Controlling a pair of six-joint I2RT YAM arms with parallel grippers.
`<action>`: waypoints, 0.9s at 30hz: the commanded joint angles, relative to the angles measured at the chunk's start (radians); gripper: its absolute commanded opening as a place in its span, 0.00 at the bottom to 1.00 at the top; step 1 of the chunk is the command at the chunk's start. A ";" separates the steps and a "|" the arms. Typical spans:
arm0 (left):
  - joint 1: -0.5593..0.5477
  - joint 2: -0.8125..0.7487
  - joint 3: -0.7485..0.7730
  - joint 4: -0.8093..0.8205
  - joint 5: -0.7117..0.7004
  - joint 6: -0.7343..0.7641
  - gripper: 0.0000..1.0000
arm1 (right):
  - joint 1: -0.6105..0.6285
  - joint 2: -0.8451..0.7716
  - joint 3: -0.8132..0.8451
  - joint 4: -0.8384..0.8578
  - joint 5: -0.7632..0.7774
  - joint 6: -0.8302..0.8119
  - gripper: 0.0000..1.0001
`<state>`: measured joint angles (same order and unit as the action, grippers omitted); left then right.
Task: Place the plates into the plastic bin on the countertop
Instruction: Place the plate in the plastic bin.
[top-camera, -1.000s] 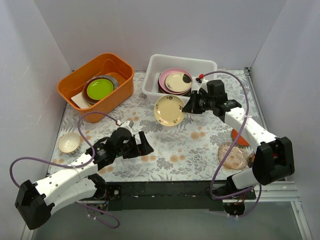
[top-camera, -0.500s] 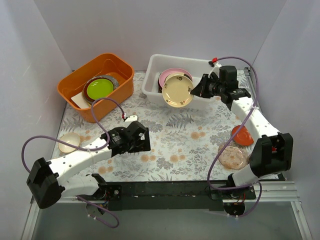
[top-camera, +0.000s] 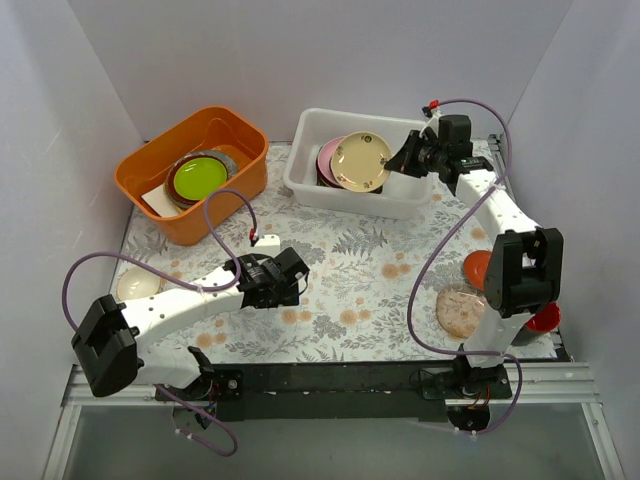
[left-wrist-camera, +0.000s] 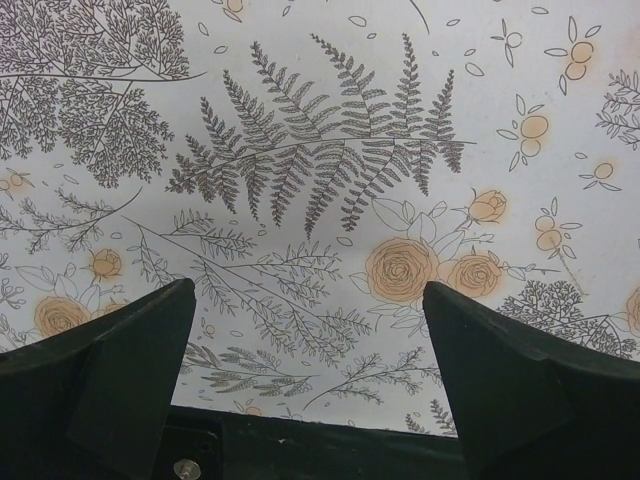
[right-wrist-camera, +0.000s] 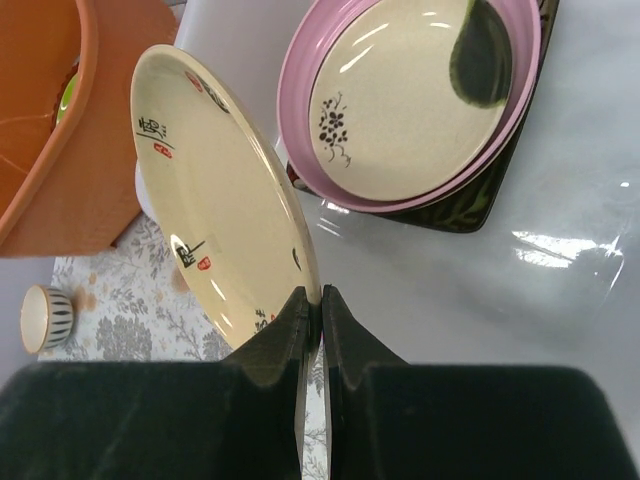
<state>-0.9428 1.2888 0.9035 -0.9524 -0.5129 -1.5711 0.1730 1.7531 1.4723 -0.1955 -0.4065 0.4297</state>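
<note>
My right gripper is shut on the rim of a cream plate and holds it tilted over the white plastic bin. In the bin lie a cream plate inside a pink plate on a black square floral plate. A speckled pinkish plate and an orange-red plate lie on the countertop at the right. My left gripper is open and empty over the bare countertop.
An orange tub at the back left holds a lime-green plate on other dishes. A small cream bowl stands at the left. A red cup sits at the right edge, behind the right arm.
My right gripper has carried the cream plate from above the countertop up and back over the bin. My left gripper has turned and shifted a little over the countertop.
</note>
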 joint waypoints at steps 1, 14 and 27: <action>-0.004 -0.048 0.009 0.007 -0.027 -0.010 0.98 | -0.026 0.055 0.106 0.088 -0.005 0.047 0.01; -0.017 -0.031 -0.002 0.003 0.004 -0.043 0.98 | -0.043 0.275 0.307 0.082 0.000 0.099 0.01; -0.021 -0.054 -0.026 0.038 0.039 -0.040 0.98 | -0.043 0.405 0.356 0.103 0.000 0.156 0.01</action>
<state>-0.9577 1.2690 0.8928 -0.9371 -0.4816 -1.6020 0.1322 2.1342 1.7615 -0.1539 -0.3954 0.5526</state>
